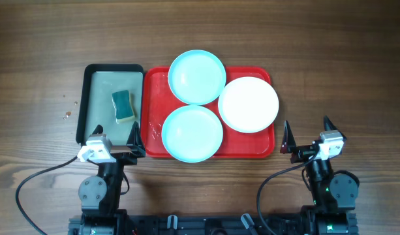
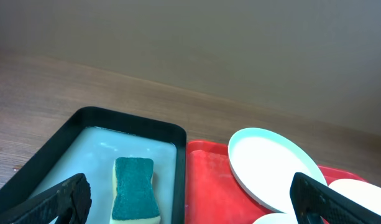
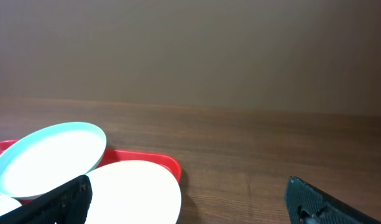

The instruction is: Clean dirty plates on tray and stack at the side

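Left gripper (image 2: 190,206): jaws spread full, nothing held. Sponge (image 2: 135,190) lies just ahead between them, in the black-rimmed tray (image 2: 128,118) of pale liquid, probably wetted for wiping.

Right gripper (image 3: 190,208): likewise wide, empty.

Red tray (image 1: 154,111) ahead-left of it carries far aqua plate (image 1: 197,76), near aqua plate (image 1: 192,132), white plate (image 1: 248,104). None stacked aside.

No writing legible.

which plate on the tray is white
The white plate at the red tray's right end; the far plate and near plate beside it are pale aqua.
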